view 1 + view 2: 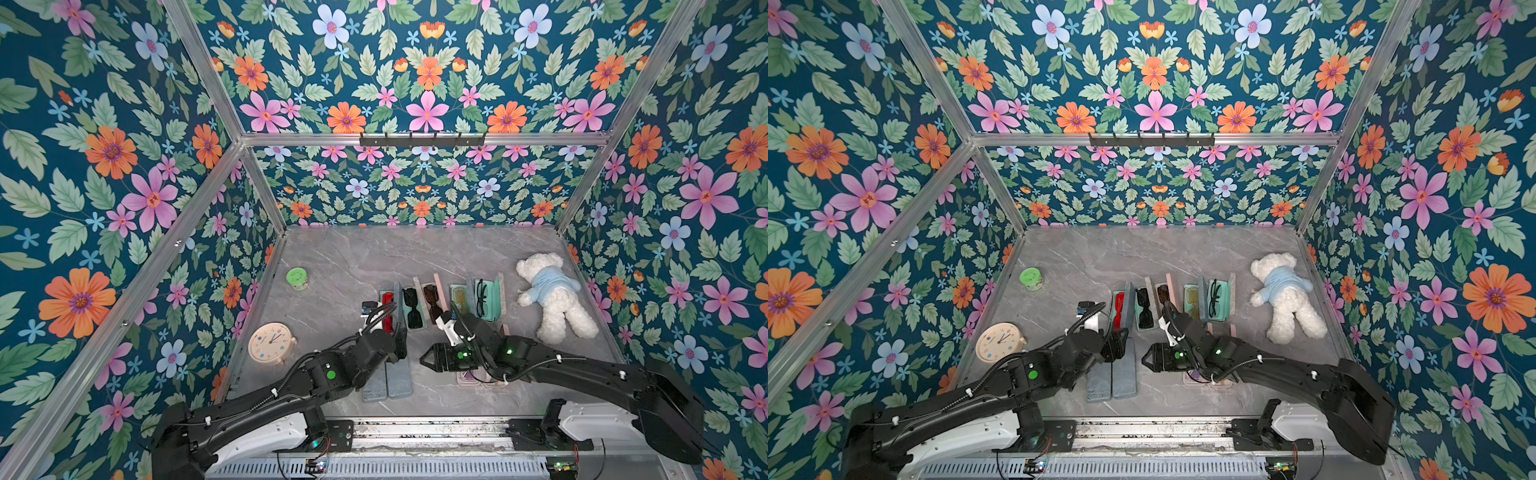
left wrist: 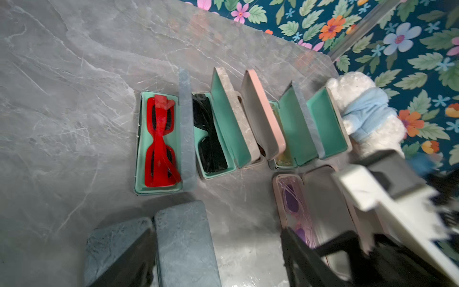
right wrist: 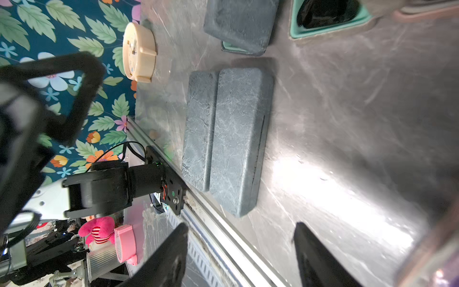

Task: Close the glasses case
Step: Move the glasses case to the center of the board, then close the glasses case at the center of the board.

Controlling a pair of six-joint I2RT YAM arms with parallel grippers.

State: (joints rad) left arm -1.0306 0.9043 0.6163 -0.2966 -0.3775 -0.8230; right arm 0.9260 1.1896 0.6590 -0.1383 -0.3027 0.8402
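Glasses cases, open, in a row across the middle of the table (image 1: 353, 257), with lids stood upright. This is judged to keep every lid within reach of either arm. The red-glasses case (image 2: 159, 141) is found at the row's left end in both top views, just beyond the left gripper (image 2: 216, 238), and its lid is not yet shut.

Two closed cases (image 3: 238, 139) are laid side by side at lower centre.

Left gripper: jaws spread wide, nothing held — a closed case lies beneath, well clear of the fingers.

Right gripper (image 3: 241, 225): jaws wide apart over bare table, nothing gripped.
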